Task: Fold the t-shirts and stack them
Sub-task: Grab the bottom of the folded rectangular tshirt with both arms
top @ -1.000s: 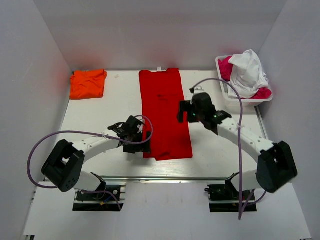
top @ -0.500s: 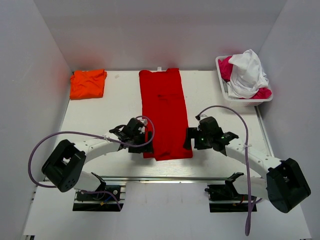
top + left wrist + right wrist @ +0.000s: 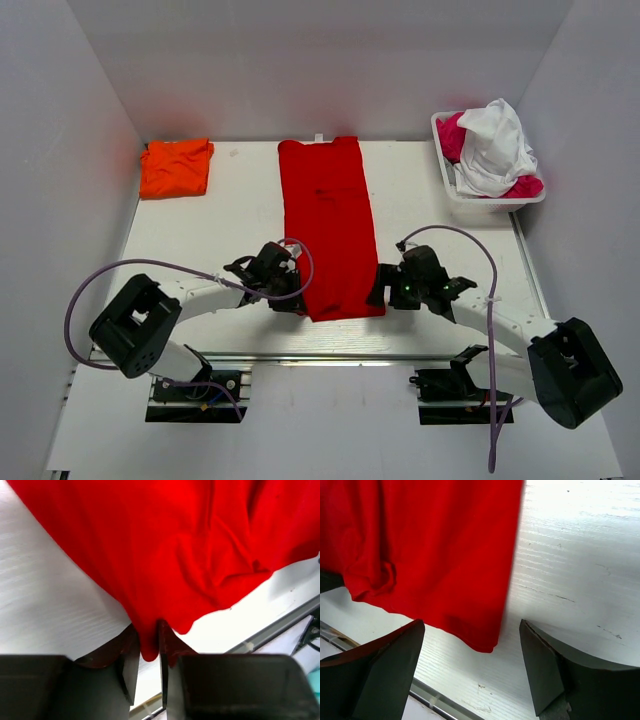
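Starting the fold, lower centre: our left gripper (image 3: 149,645) pinches the red shirt (image 3: 330,230) corner; our right gripper (image 3: 471,630), spread, must clamp the other.

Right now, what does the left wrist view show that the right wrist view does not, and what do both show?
Only the left wrist view: the left gripper shut on a pinched fold of the red t-shirt at its near edge, with the cloth bunched where it is held. Only the right wrist view: the right gripper open and holding nothing, with the shirt's near corner lying flat in the wide gap. Both: the same red t-shirt on the white table, and the table's near edge.
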